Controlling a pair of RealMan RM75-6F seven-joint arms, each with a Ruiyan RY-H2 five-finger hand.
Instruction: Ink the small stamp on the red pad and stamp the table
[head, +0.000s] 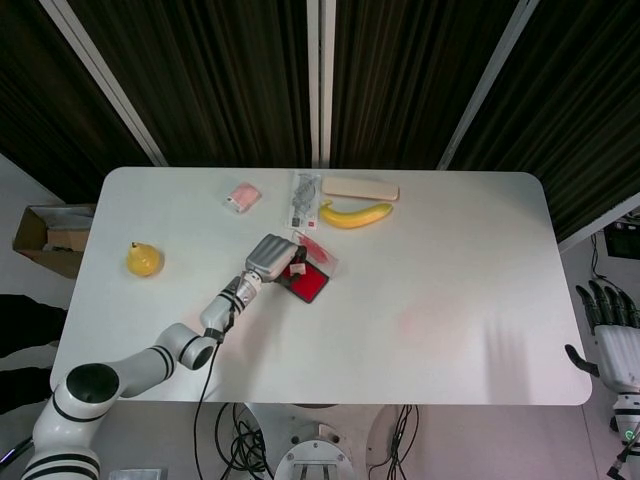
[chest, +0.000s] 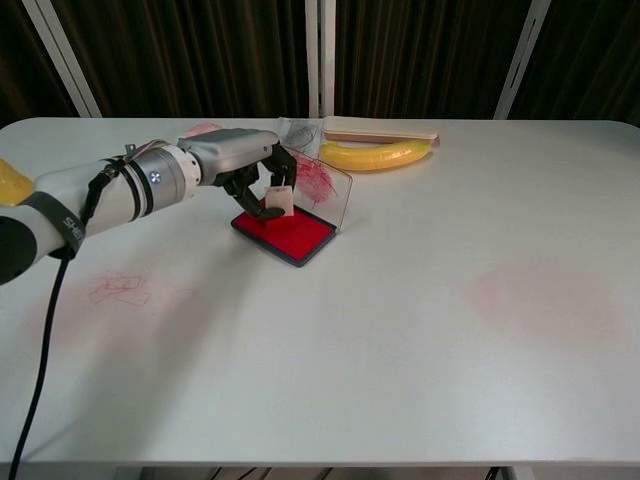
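Note:
The red ink pad lies open at the table's middle left, its clear lid standing up behind it. My left hand hangs over the pad's left part and pinches the small white stamp, whose base is down at the red surface. My right hand hangs off the table's right edge in the head view, fingers apart and holding nothing.
A banana and a flat wooden block lie behind the pad, next to a clear packet. A pink eraser and a yellow pear sit to the left. Red scribbles mark the table front left.

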